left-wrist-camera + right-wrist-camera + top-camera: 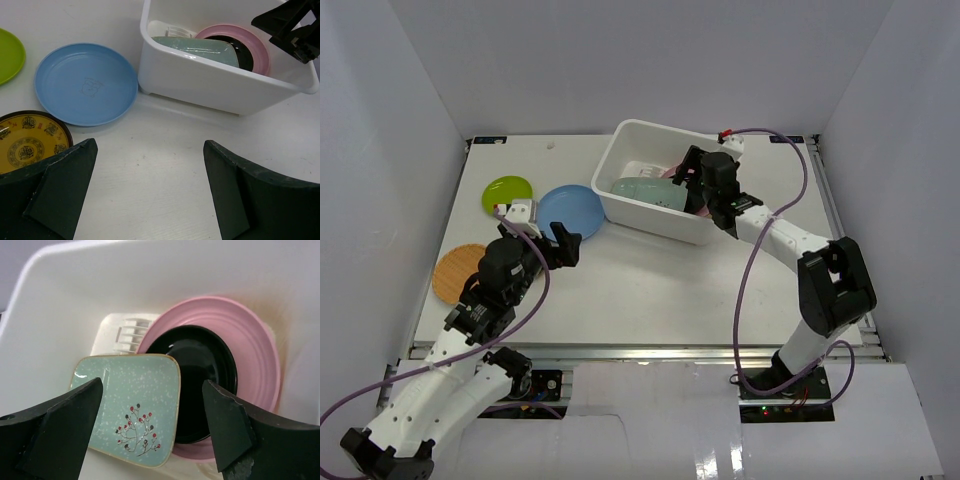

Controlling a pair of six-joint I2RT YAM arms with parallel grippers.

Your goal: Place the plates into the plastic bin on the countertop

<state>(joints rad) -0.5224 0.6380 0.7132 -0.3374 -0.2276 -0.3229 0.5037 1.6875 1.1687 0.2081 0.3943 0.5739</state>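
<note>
**Desk:** Where did the plates sit in this one?

**Operator:** At upper centre of the overhead frame, I had my right gripper (152,410) over the plastic bin (650,222), pincer apart and holding nothing. Inside lay the pink plate (255,355), the black plate (200,385) on it, and the mint dish (130,400) overlapping the black one's edge.

**Desk:** And the left?

**Operator:** My left gripper (150,175) was spread wide above the countertop (650,290) at centre left. The blue plate (570,210), lime green plate (506,193) and orange plate (455,272) lay outside the bin at left.
</note>
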